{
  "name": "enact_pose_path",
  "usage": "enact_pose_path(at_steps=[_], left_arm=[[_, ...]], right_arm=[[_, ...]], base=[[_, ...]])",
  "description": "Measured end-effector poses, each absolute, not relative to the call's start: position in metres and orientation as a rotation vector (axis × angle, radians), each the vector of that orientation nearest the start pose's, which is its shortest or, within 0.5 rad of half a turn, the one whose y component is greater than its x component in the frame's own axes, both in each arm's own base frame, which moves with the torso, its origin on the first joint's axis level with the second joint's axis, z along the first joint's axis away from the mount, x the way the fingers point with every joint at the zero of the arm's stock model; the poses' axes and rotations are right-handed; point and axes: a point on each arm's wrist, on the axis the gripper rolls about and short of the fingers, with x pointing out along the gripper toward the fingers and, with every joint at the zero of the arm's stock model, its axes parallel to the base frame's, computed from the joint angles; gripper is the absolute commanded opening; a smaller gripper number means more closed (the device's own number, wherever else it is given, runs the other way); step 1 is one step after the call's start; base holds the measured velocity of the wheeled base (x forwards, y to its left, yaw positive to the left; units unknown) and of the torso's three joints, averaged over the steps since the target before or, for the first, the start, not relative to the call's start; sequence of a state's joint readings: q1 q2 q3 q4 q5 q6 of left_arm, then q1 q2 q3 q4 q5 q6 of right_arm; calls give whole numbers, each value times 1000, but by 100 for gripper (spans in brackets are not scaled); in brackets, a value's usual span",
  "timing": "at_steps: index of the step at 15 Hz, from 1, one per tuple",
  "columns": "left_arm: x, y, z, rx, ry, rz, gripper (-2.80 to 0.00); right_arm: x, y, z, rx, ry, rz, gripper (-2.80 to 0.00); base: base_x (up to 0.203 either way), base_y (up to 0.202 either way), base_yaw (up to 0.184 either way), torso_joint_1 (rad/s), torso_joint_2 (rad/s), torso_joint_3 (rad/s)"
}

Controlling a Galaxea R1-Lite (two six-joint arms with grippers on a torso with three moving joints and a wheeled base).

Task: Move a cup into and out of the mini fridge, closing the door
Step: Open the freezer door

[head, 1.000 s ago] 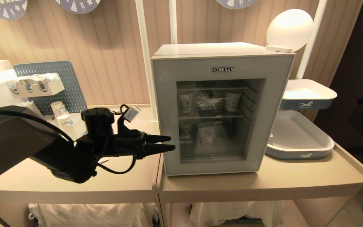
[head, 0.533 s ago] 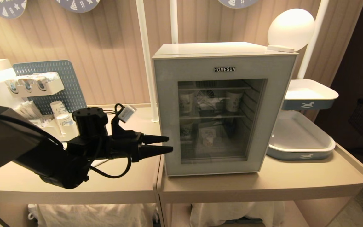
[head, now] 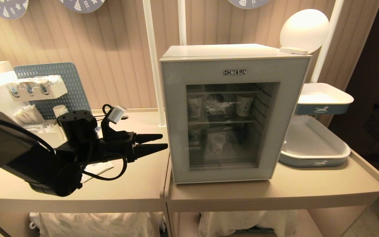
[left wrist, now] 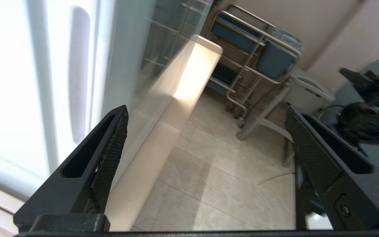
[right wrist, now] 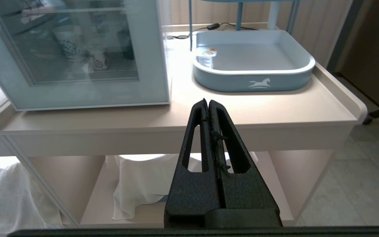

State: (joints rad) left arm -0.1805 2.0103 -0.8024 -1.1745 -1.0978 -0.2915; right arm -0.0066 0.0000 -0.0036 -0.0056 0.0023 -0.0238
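Observation:
The white mini fridge [head: 222, 51] stands on the table with its door [head: 176, 131] closed. Behind the glass, a small white pot with a red-marked label, the cup [head: 216, 144] [right wrist: 99, 62], sits on the lower shelf. A similar foil-lidded pot [right wrist: 208, 52] rests in the corner of the blue tray. My left gripper [head: 164, 140] [left wrist: 206, 110] is open and empty, level, just left of the door's left edge and apart from it. My right gripper [right wrist: 208, 101] is shut and empty, parked low in front of the table edge, out of the head view.
Tall paper cups [head: 243, 105] stand on the fridge's upper shelf. A blue-and-white tray [head: 311, 154] lies right of the fridge, with another [head: 322, 98] above it. A pegboard [head: 67, 85] and cups crowd the back left. A metal cart [left wrist: 255, 49] stands on the floor.
My left gripper has drawn back to the left and slightly up, away from the fridge's left edge, still open. The door stays closed. The right gripper has not moved.

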Motion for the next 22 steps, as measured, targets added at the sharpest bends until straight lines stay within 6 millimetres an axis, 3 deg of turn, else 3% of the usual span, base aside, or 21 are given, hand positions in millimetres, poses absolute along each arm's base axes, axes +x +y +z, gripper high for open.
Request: enact_pose_path(at_steps=[13, 17, 22], left_arm=[[378, -102, 107, -271, 227, -1253, 0], [379, -108, 102, -272, 237, -1268, 0], [365, -109, 103, -280, 260, -1274, 0]], right_arm=[[-23, 0, 77, -27, -11, -2, -280], [-23, 0, 77, -27, -10, -3, -280], [-23, 0, 77, -28, -11, -2, -280]], base=[[0, 0, 0, 0, 0, 0], [0, 0, 0, 0, 0, 0], [0, 0, 0, 0, 0, 0]])
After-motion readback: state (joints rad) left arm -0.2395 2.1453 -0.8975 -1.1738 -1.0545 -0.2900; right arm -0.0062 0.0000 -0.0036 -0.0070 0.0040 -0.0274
